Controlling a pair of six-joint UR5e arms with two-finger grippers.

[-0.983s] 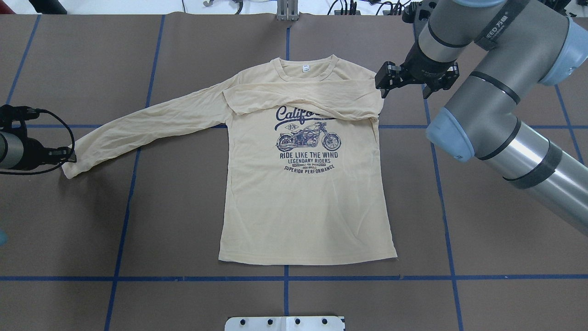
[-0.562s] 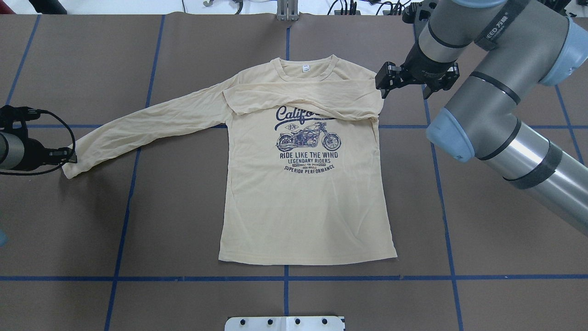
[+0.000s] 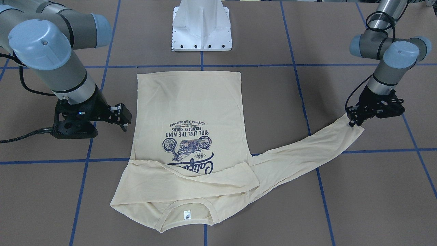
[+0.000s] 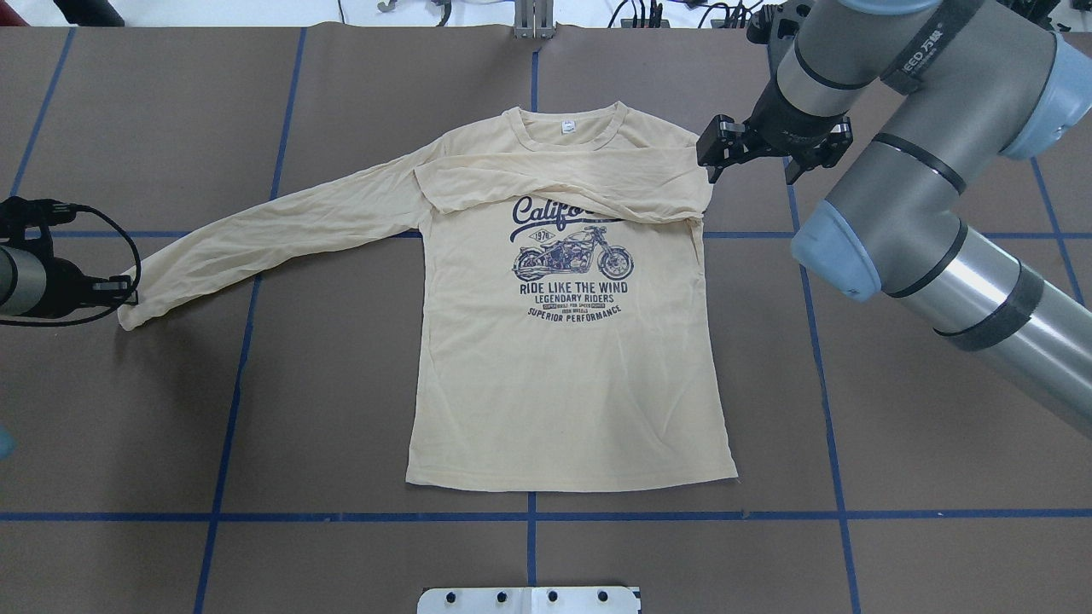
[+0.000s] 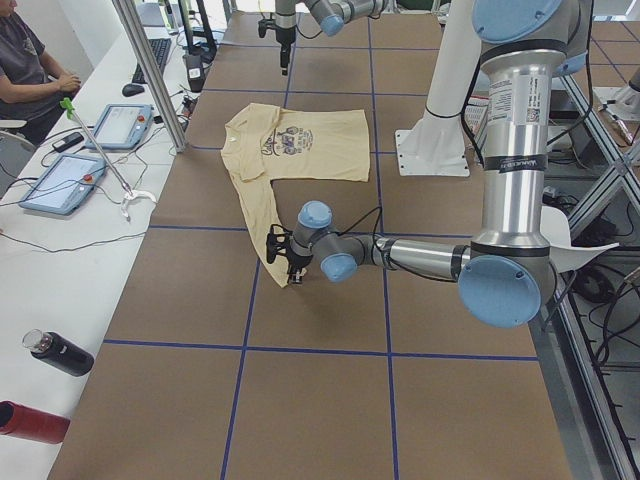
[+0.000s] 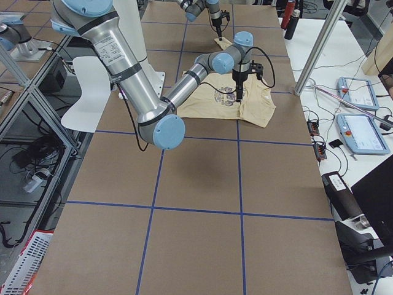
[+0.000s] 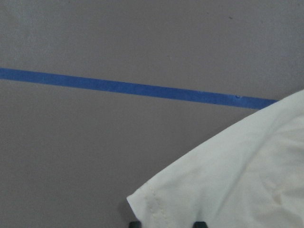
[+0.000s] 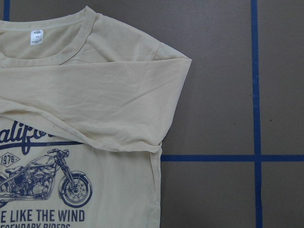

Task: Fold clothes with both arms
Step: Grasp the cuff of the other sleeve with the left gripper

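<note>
A: While you look down from behind the robot, where does the T-shirt lie?

B: Flat and face up in the middle of the brown surface, with the neck away from the robot and the hem just short of a blue tape line. The navy print shows, though the folded sleeve lies across the chest and covers the end of the top word.

A: And the other sleeve?

B: The outstretched sleeve runs toward the robot's left, slanting back toward the robot. Its cuff ends right at the left tool.

A: Is that tool clamped on it?

B: Not by its wrist view. Two dark fingertips stand apart at the bottom edge, and the cuff's stitched corner lies between them. From across the surface, the tool sits low at the cuff's end.

A: The right tool?

B: It hangs just beside the shoulder on the robot's right, where the folded sleeve turns over, off the edge of the cloth. The view from the front shows its fingers wide apart.
</note>
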